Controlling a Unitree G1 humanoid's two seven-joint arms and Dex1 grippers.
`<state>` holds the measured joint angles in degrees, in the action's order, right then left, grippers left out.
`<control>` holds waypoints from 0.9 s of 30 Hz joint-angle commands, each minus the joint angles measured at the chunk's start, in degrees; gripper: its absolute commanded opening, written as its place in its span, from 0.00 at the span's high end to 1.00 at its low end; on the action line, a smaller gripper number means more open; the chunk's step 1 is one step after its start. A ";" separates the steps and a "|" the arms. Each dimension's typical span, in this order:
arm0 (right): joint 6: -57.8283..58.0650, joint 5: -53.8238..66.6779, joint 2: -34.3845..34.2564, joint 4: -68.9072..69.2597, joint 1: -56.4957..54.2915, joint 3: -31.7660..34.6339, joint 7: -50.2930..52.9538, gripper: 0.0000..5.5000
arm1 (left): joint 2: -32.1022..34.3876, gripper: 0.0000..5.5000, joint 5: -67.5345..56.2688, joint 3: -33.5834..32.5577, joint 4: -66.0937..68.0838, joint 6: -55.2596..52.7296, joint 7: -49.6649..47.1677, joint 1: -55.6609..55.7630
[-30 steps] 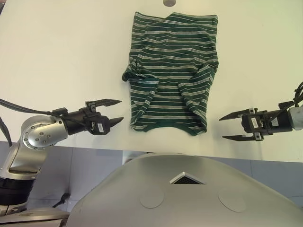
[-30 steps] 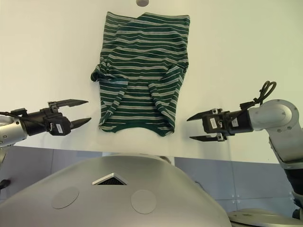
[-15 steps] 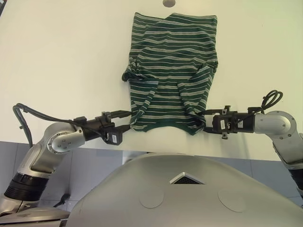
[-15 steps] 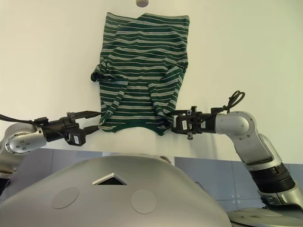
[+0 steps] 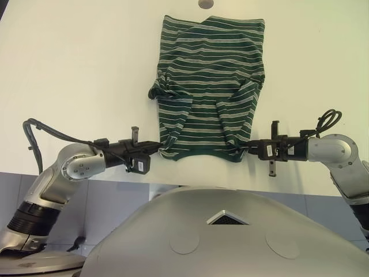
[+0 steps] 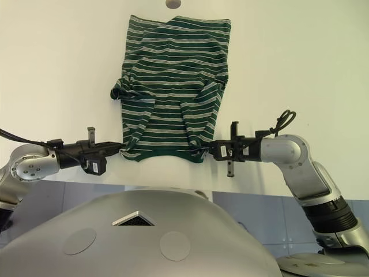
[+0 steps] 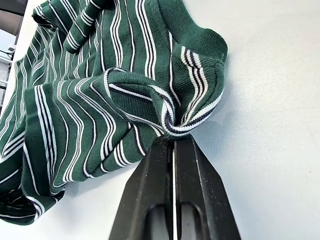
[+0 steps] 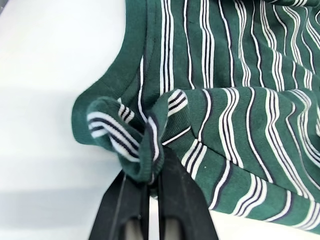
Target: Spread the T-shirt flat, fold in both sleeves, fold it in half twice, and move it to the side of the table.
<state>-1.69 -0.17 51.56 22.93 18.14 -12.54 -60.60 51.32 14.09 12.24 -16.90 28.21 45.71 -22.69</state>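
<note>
While left gripper (image 5: 158, 145) and right gripper (image 5: 245, 149) each clamp a hem corner, the T-shirt (image 5: 210, 86) stretches toward 12 o'clock.

T-shirt (image 5: 210, 86) on table (image 5: 75, 86), arms flanking

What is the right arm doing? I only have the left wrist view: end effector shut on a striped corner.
Observer: The right end effector is shut on the T-shirt's other near corner.
Operator: Shirt flat?
Observer: No. It is rumpled, with a bunched fold sticking out on its left side.
Operator: Where on the table?
Observer: Mid-width on the table, its near hem close to the near edge.
</note>
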 commanded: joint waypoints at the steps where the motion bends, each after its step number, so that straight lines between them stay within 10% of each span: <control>1: 1.19 1.12 0.47 0.07 -0.32 0.27 -0.33 1.00 | 0.73 1.00 -6.16 0.67 -2.99 -3.14 3.26 0.28; 16: 7.67 19.77 11.76 6.47 6.53 12.26 -14.44 1.00 | 14.24 1.00 -35.66 -16.18 -15.67 -16.30 20.16 -9.24; 27: 8.22 12.77 4.72 -2.94 -9.47 9.51 -5.23 1.00 | 4.99 1.00 -37.50 -13.49 -10.44 -24.60 16.10 7.51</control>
<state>8.25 18.91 58.36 25.17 13.49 -0.09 -69.53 57.99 -27.08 -3.44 -31.22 3.59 62.73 -19.06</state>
